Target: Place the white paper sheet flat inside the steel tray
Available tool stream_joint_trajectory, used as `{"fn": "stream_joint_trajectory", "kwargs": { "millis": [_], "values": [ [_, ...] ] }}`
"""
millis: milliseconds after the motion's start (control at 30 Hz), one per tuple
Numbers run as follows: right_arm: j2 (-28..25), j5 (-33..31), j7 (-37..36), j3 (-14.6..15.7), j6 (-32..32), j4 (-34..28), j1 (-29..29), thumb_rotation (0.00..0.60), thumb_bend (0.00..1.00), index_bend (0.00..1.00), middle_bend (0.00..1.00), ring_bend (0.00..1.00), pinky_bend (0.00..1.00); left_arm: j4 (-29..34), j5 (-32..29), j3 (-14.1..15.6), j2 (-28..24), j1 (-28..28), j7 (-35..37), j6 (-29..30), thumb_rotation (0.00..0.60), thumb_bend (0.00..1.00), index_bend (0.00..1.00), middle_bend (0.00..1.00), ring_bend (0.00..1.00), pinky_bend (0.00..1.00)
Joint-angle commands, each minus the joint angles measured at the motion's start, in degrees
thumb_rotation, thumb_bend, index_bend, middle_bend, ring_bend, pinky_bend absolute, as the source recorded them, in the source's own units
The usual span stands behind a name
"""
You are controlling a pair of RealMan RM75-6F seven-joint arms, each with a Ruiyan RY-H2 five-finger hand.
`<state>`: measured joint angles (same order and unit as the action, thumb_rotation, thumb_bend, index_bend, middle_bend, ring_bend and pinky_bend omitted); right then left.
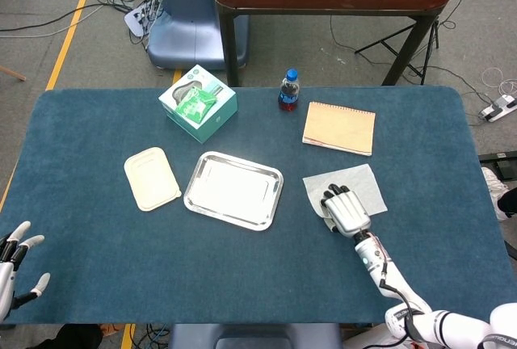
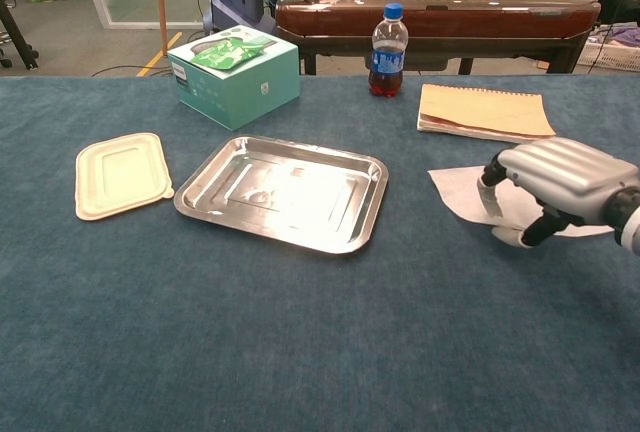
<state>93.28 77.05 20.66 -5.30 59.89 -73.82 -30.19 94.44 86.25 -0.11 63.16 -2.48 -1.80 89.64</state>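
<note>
The white paper sheet (image 1: pixel 355 185) (image 2: pixel 458 190) lies on the blue table right of the steel tray (image 1: pixel 188 195) (image 2: pixel 374 204), which is empty. My right hand (image 1: pixel 346 212) (image 2: pixel 562 185) sits on the sheet's near-left part, fingers curled over its edge and thumb beneath. The corner there is bunched and raised off the cloth, pinched in the hand. My left hand (image 1: pixel 11 269) shows only in the head view, at the table's near-left corner, with its fingers spread and nothing in it.
A cream plastic lid (image 1: pixel 151 177) (image 2: pixel 120 174) lies left of the tray. Behind it stands a teal box (image 1: pixel 198 103) (image 2: pixel 235 74). A cola bottle (image 1: pixel 288 90) (image 2: pixel 387 40) and a tan notebook (image 1: pixel 339 128) (image 2: pixel 485 112) sit at the back, behind the sheet.
</note>
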Motion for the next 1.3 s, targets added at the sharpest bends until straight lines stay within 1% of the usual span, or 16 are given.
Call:
{"fn": "stream_joint_trajectory", "kwargs": {
  "millis": [33, 133, 233, 467, 667, 900, 1033, 1167, 1300],
  "values": [
    [-0.2, 0.0, 0.2, 0.0, 0.1, -0.3, 0.0, 0.6, 0.36, 0.63, 0.42, 0.22, 0.33, 0.0, 0.0, 0.0, 0.0, 0.0, 0.0, 0.0, 0.6, 0.24, 0.25, 0.09, 0.1, 0.0],
    [-0.6, 0.0, 0.5, 0.1, 0.3, -0.6, 0.0, 0.6, 0.43, 0.63, 0.42, 0.22, 0.33, -0.1, 0.0, 0.0, 0.0, 0.0, 0.0, -0.1, 0.6, 0.24, 0.25, 0.09, 0.1, 0.0],
    [-0.9, -0.1, 0.6, 0.1, 0.5, -1.0, 0.1, 0.6, 0.47, 0.63, 0.42, 0.21, 0.33, -0.1, 0.1, 0.0, 0.0, 0.0, 0.0, -0.1, 0.6, 0.24, 0.25, 0.09, 0.1, 0.0],
    [-2.4, 0.1, 0.5, -0.1, 1.3, -2.6, 0.2, 0.6, 0.48, 0.63, 0.42, 0.22, 0.33, 0.1, 0.2, 0.1, 0.0, 0.0, -0.1, 0.0, 0.6, 0.24, 0.25, 0.09, 0.1, 0.0],
    [-4.3, 0.7, -0.1, -0.9, 2.5, -5.1, 0.1, 0.6, 0.48, 0.63, 0.42, 0.22, 0.33, 0.3, 0.3, 0.1, -0.1, 0.0, -0.3, 0.1, 0.6, 0.24, 0.25, 0.09, 0.1, 0.0],
    [-6.3, 0.6, -0.8, -2.6, 3.1, -7.5, -0.7, 0.6, 0.48, 0.63, 0.42, 0.21, 0.33, 0.5, 0.5, 0.2, -0.3, -0.2, -0.4, 0.4, 0.6, 0.24, 0.25, 0.09, 0.1, 0.0],
    [-7.3, 1.2, -1.4, -3.9, 2.2, -9.2, -2.4, 0.6, 0.48, 0.63, 0.42, 0.22, 0.33, 0.6, 0.6, 0.3, -0.5, -0.4, -0.4, 0.7, 0.6, 0.24, 0.25, 0.09, 0.1, 0.0],
    [-7.9, 1.9, -1.4, -5.7, 0.6, -10.6, -5.3, 0.6, 0.48, 0.63, 0.42, 0.21, 0.33, 0.7, 0.6, 0.4, -0.7, -0.7, -0.4, 1.1, 0.6, 0.24, 0.25, 0.09, 0.1, 0.0],
    [-8.2, 3.4, -1.0, -8.1, -1.9, -12.3, -9.6, 0.6, 0.48, 0.63, 0.42, 0.21, 0.33, 0.9, 0.7, 0.4, -0.9, -1.1, -0.4, 1.7, 0.6, 0.24, 0.25, 0.09, 0.1, 0.0]
  ]
}}
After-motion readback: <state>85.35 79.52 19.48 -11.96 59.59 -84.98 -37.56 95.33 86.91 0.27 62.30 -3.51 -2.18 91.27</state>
